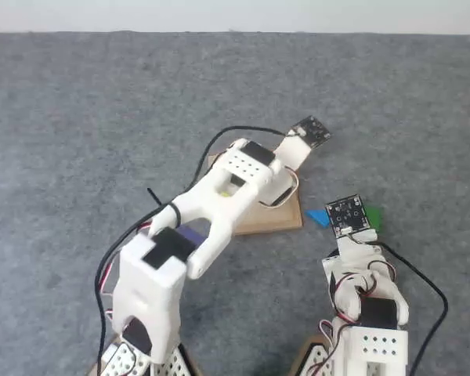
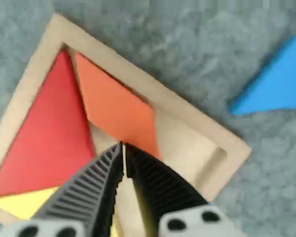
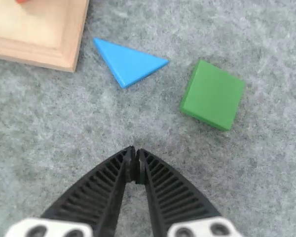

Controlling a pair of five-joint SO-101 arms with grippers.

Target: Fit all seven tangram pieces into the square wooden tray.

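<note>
The left end effector (image 2: 123,148) has its two ribbed black fingers pressed together, with nothing between them. Their tips sit over the square wooden tray (image 2: 187,111), at the near edge of the orange piece (image 2: 118,108); whether they touch it cannot be told. The orange piece lies inside the tray along one rim. A red triangle (image 2: 44,133) lies just beside it, the two edges almost meeting. A yellow piece (image 2: 24,205) lies in the tray against the red triangle. The corner of the tray beyond the orange piece is bare wood.

The right end effector (image 3: 135,155) is likewise pressed together and holds nothing. It hangs above the grey surface (image 1: 78,117), near the right of the tray. Just beyond its tips lie the blue triangle (image 3: 128,64) and the green square (image 3: 213,94), both flat on the surface and apart from each other. The blue triangle lies just beside the tray's right rim, outside it, and the green square lies farther right.

In the high view the left arm stretches from the near left across the tray, and a purple piece (image 1: 192,232) shows beneath it, left of the tray.
</note>
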